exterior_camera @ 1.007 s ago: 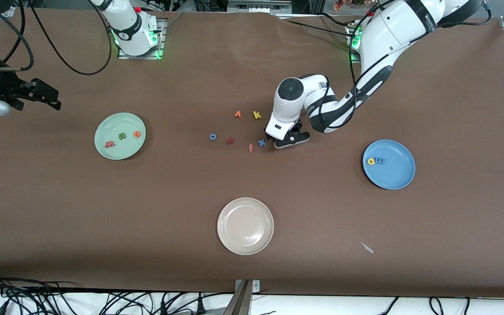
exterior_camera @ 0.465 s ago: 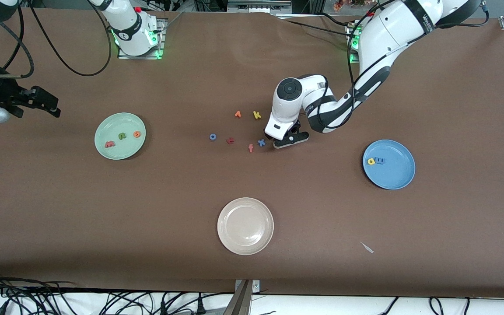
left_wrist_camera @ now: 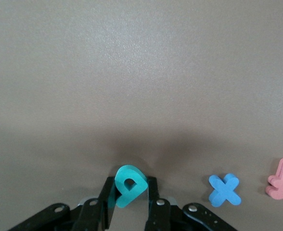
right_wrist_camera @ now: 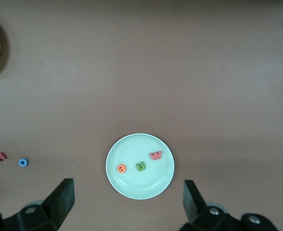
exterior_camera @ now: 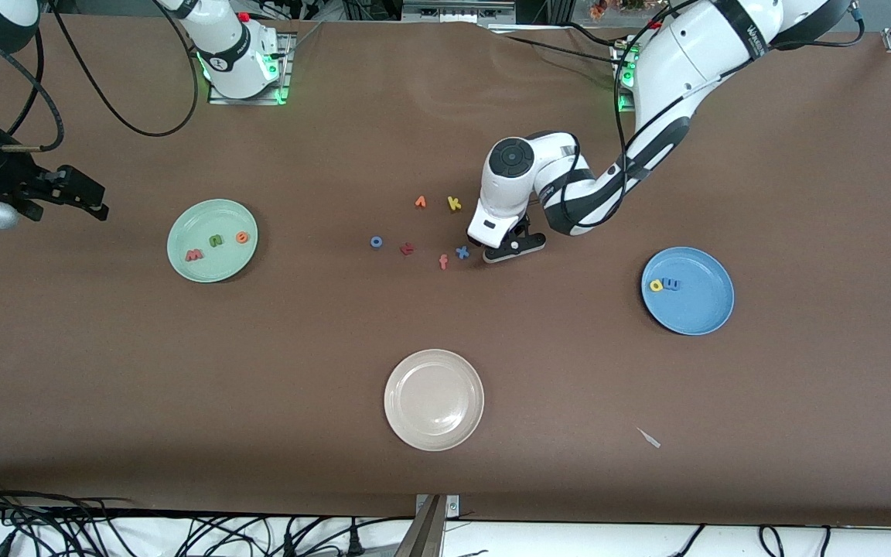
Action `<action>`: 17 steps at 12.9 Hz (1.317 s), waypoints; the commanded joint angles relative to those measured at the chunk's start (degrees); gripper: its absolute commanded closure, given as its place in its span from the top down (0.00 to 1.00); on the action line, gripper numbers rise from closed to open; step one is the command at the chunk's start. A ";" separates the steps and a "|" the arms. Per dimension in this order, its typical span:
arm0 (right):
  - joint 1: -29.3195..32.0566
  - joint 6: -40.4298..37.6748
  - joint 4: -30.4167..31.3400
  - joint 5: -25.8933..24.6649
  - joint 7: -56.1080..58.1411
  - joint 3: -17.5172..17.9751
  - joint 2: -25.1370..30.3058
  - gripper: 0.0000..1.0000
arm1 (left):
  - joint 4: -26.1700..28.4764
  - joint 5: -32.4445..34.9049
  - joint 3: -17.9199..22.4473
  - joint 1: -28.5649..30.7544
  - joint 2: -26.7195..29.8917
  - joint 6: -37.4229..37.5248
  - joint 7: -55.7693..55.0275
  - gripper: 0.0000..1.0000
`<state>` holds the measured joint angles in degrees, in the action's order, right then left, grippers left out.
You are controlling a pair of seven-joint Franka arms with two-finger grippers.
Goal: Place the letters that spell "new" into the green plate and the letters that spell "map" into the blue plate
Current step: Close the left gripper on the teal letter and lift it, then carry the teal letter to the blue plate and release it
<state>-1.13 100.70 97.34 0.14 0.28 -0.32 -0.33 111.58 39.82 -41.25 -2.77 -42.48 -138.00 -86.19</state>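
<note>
Another letter is being picked up: the p (left_wrist_camera: 128, 185) is pinched on the table by the left gripper (left_wrist_camera: 128, 211), beside the x (left_wrist_camera: 225, 189). It must next be lifted and carried to the blue plate (exterior_camera: 704, 311), where m (exterior_camera: 671, 285) and a (exterior_camera: 656, 285) lie. In the green plate (exterior_camera: 206, 267) lie w (exterior_camera: 194, 254), n (exterior_camera: 216, 240) and e (exterior_camera: 241, 237). The white plate (exterior_camera: 434, 433) holds nothing. The right gripper (right_wrist_camera: 127, 202) waits wide apart, high over the green plate.

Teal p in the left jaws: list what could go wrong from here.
1. The left gripper pinches only the lower part of the tilted teal p, so it might slip out on the way to the blue plate.
2. The blue x lies close beside the jaws and could get nudged.
3. Dropped carelessly, the p may land on the yellow a.
</note>
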 commanded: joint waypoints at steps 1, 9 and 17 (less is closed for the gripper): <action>0.08 -0.68 -0.57 -0.22 0.16 0.32 0.51 1.00 | -0.75 1.67 0.65 -0.57 -0.41 0.80 -1.26 0.25; 0.08 -0.77 -0.57 -0.05 0.60 0.41 0.51 1.00 | -11.36 -13.51 -0.67 3.82 2.31 21.15 18.56 0.16; 0.08 -2.26 -0.57 0.22 0.42 0.23 0.51 1.00 | -16.40 -15.83 -0.58 20.06 4.33 37.53 53.62 0.16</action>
<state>-1.19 99.62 97.31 0.14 0.41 -0.17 -0.23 94.82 25.58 -41.41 12.55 -40.04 -103.29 -42.39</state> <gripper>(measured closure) 0.000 0.705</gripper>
